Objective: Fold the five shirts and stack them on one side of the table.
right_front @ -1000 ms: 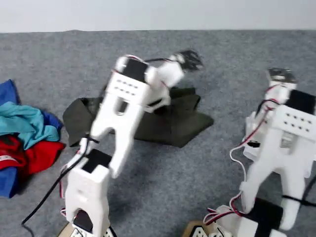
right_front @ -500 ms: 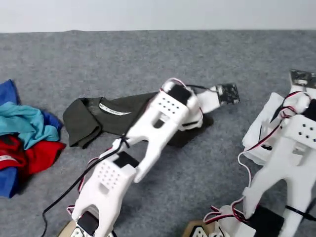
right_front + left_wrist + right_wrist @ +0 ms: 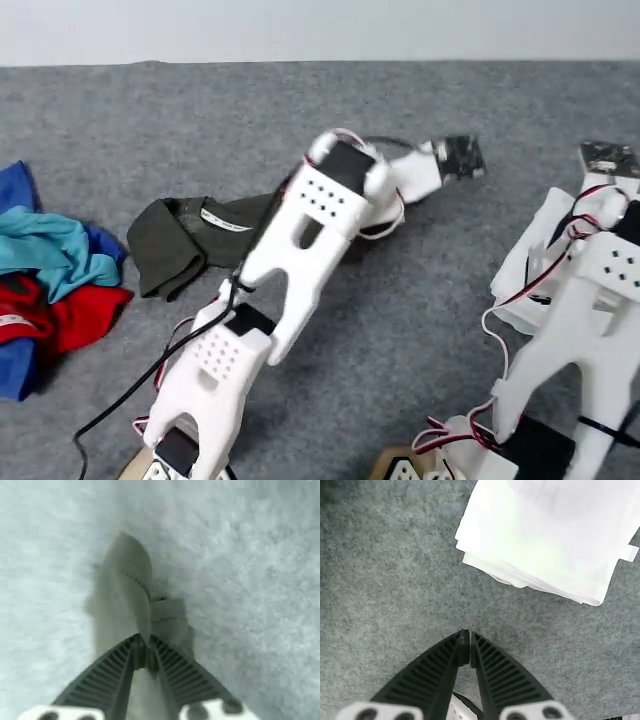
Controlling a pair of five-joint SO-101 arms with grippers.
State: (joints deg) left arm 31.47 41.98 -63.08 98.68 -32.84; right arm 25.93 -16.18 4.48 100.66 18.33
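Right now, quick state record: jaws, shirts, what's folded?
left jaws: shut on the dark shirt
right jaws: shut, empty, over the table beside the white shirt
folded: white shirt, at the table's right side
unfolded: blue shirt, teal shirt, red shirt, heaped at the left edge
dark shirt: rumpled, mid-table, partly under the left arm
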